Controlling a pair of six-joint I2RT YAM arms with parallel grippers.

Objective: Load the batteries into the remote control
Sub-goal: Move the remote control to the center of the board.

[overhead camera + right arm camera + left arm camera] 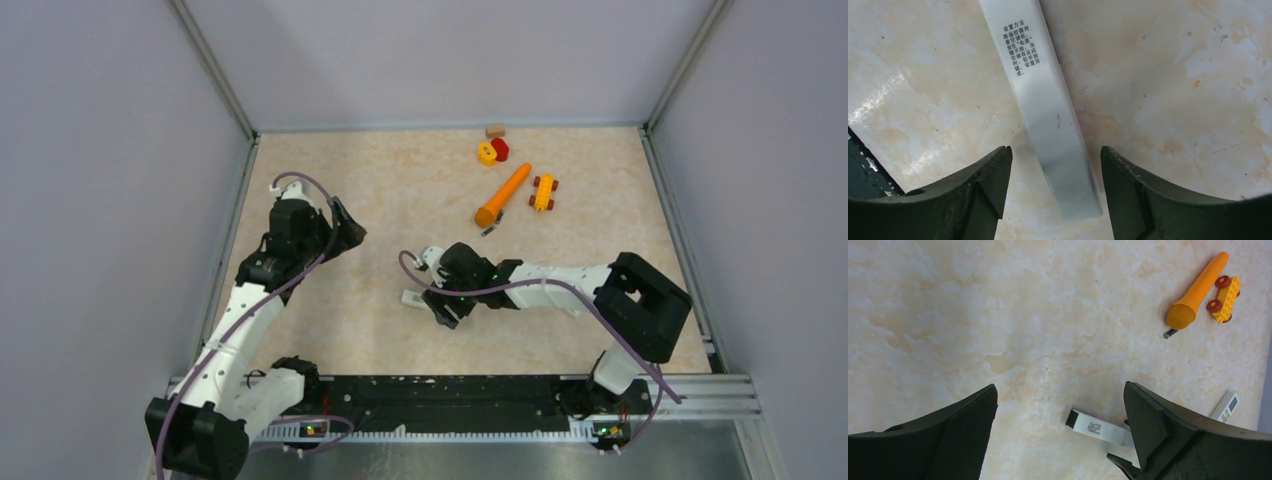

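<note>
The remote control [1095,427], a slim white bar with a black end, lies flat on the table. In the right wrist view the remote control [1033,75] shows printed text, and its end sits between the jaws of my right gripper [1055,150], which stands open with a gap on each side. In the top view only a white bit of the remote control [410,297] shows left of my right gripper [445,305]. One small dark battery [1170,333] lies at the toy microphone's thick end. My left gripper [1060,386] hangs open and empty above bare table, left of the remote.
An orange toy microphone [503,195] and a yellow toy car [543,191] lie at the back right, with a yellow and red piece [492,151] and a small wooden block [495,130] behind them. A second white remote [1226,406] with buttons peeks out at the right.
</note>
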